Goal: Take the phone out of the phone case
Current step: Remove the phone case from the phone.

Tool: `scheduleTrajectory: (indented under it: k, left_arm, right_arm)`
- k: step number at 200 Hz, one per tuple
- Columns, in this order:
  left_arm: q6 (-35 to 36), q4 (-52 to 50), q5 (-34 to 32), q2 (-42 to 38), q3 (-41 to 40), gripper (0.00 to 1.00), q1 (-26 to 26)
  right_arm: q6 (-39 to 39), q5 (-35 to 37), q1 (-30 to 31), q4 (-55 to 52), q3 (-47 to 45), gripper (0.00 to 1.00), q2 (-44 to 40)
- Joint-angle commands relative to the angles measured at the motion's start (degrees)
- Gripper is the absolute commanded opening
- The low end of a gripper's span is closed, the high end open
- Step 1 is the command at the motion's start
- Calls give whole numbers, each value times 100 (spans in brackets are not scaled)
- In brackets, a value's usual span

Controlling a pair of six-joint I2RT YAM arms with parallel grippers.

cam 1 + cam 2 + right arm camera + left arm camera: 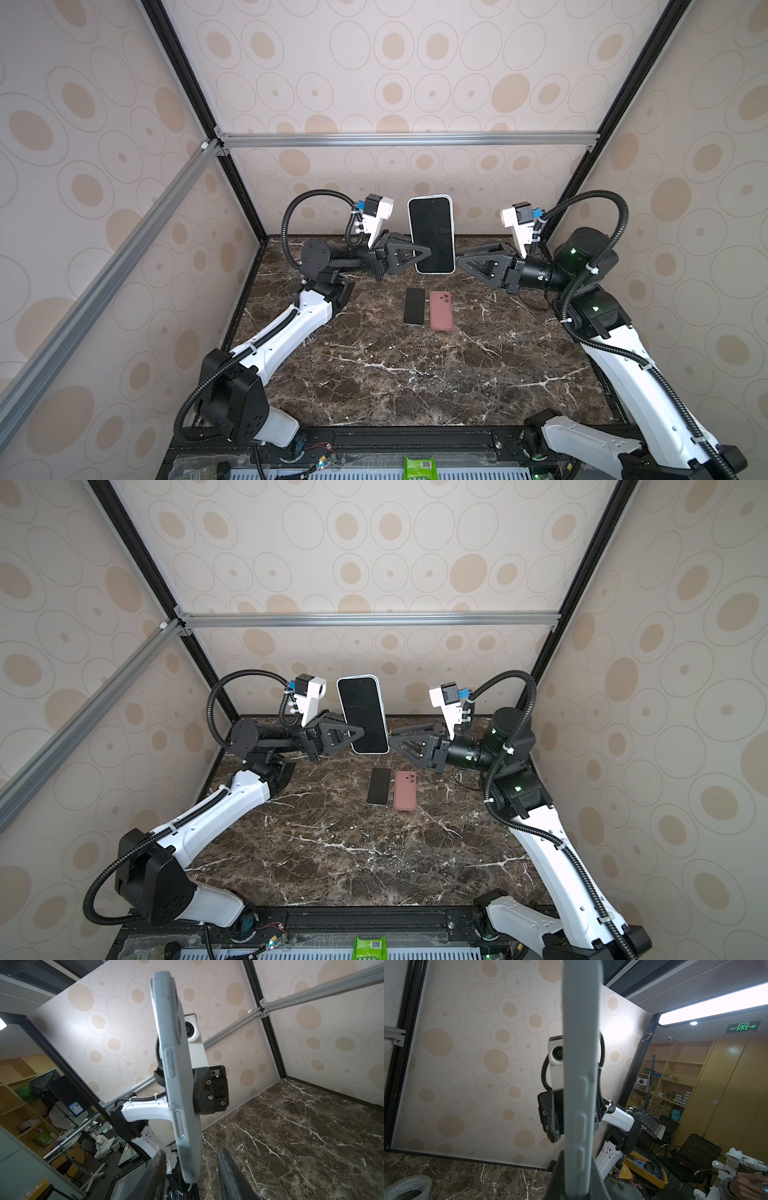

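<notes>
A phone [431, 232] with a dark screen sits in a pale blue-white phone case [579, 1084] and stands upright in the air above the back of the marble table [415, 374]. My left gripper [427, 250] is shut on the case's lower left edge, and the left wrist view shows its jaws pressed on both faces [575, 1178]. My right gripper [457, 258] is open at the case's lower right edge. In the right wrist view the case [176, 1084] stands between the spread fingers [155, 1172] without touching them. Both top views show the same hold [362, 730].
A bare black phone [414, 306] and a pink case [441, 310] lie flat side by side on the table below the held phone. A tape roll [406, 1186] sits on the right side of the table. A green packet [419, 467] lies at the front rail. Patterned walls enclose three sides.
</notes>
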Motion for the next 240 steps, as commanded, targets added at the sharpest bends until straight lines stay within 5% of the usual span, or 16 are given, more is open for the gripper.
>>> scheduleTrajectory:
  k: [1,47,130,209,240]
  left_arm:
    - [-95,236,76,-79,263,0,36]
    - [125,-73,128,-128,298,0,36]
    - [30,-62,168,-161,281,0,27]
    - [-169,87,138,-183,231,0,19]
    - [-534,568,143,-145,80,0,20]
  right_arm:
    - [-300,-746,-15,-45,222,41,71]
    - [-1164,-1016,-18,-1248,555,36,185]
    - [-1570,-1098,20,-1806,789,33,439]
    - [-1697,-1389,56,-1650,768,16,531]
    - [-870,-1690,60,-450,643,5,496]
